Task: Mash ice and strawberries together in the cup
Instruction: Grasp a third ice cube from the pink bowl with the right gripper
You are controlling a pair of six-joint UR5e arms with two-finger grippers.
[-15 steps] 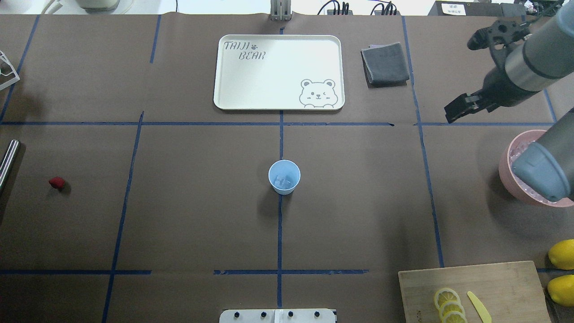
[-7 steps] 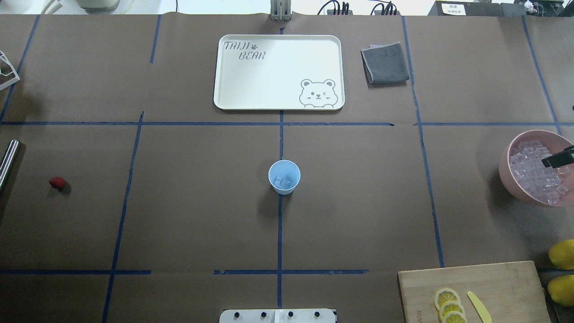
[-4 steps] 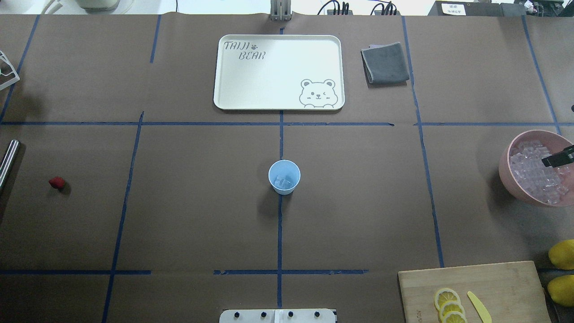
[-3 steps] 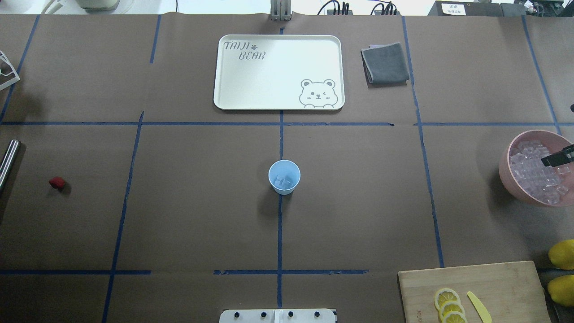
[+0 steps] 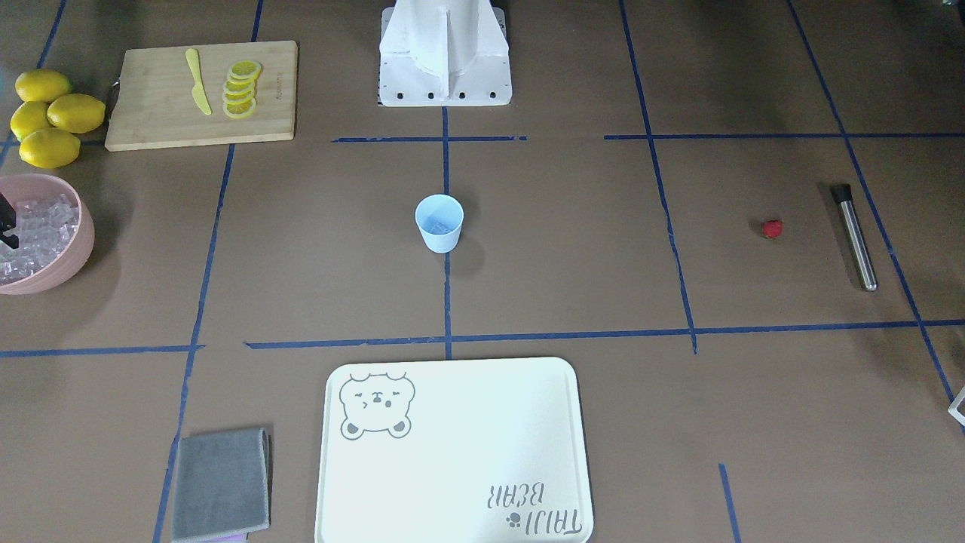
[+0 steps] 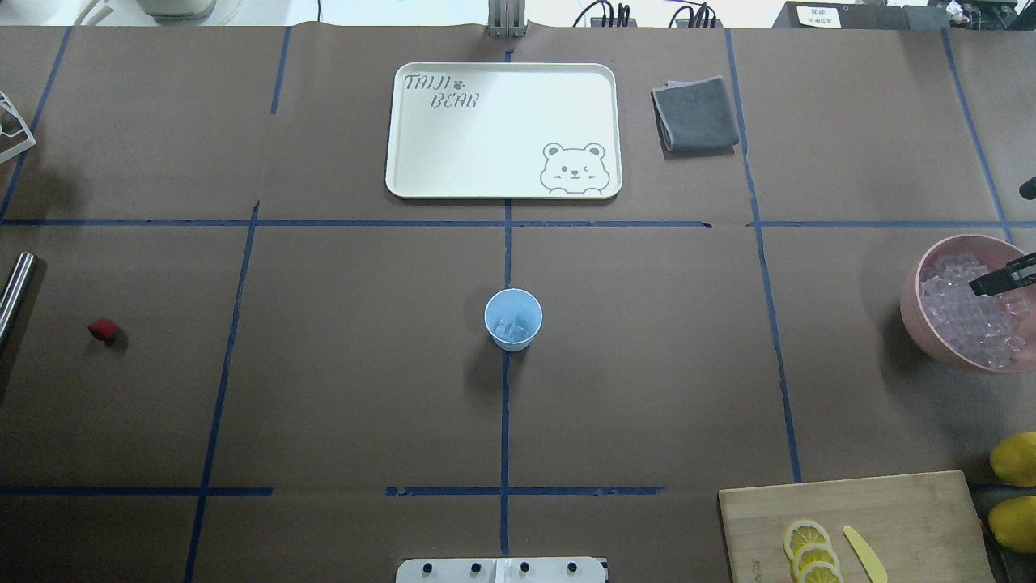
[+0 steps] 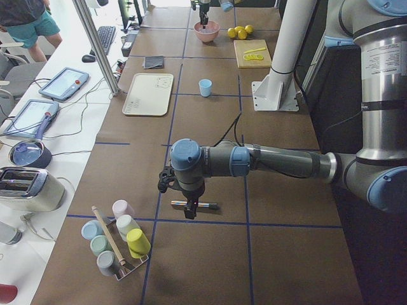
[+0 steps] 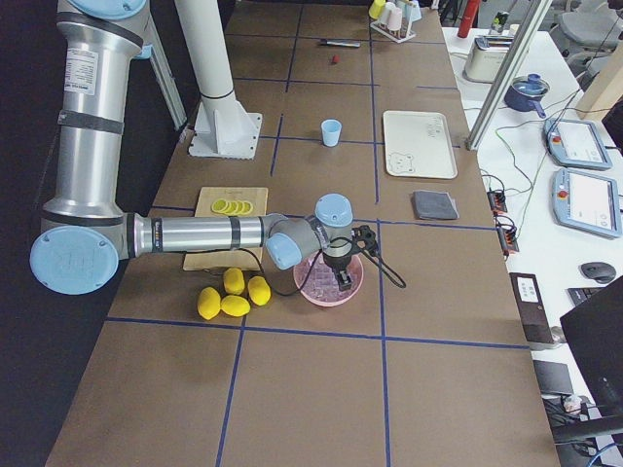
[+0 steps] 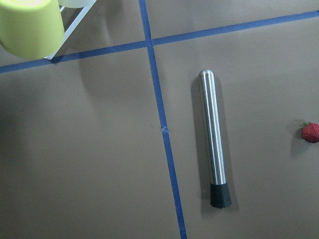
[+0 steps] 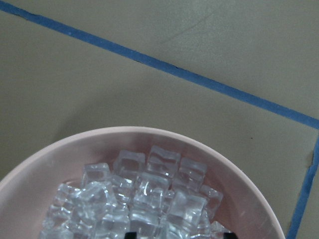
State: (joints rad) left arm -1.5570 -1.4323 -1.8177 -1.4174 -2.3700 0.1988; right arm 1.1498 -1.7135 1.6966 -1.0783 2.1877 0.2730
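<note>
Overhead view: the cup [image 6: 513, 320] stands upright at the middle of the table [image 6: 364, 389], on the blue centre line, with a few pieces of ice [image 6: 510, 328] in its bottom; the strawberry [image 6: 103, 329] lies alone far out on my left side, near the steel muddler [image 6: 14, 295] at the frame's edge; the right gripper [image 6: 1004, 279] pokes in from the right edge over the pink bowl [image 6: 910, 316], which is heaped with loose cubes [image 6: 963, 320]; cup and right gripper are well apart.

Front-facing view: the cup sits between the robot's base and the cream tray [image 5: 452, 422]; the strawberry lies near the muddler, not touching it; only a dark sliver of the right gripper shows, over the bowl at the frame's edge.

Left-end view: the left gripper [image 7: 186, 203] hangs pointing down over the muddler; I cannot tell from here whether it is parted or clenched; the cup is far up the table from it.

Right-end view: the right gripper points straight down into the pink bowl, with the lemons [image 8: 229, 297] just beside the bowl; the cup stands well beyond.

Left wrist view: the muddler lies flat beside a blue tape line; the strawberry is at the right edge, apart from it.

Right wrist view: two dark fingertips [image 10: 130, 236] show at the bottom edge, down among the loose cubes; the jaws stand parted, wider than one cube.
</note>
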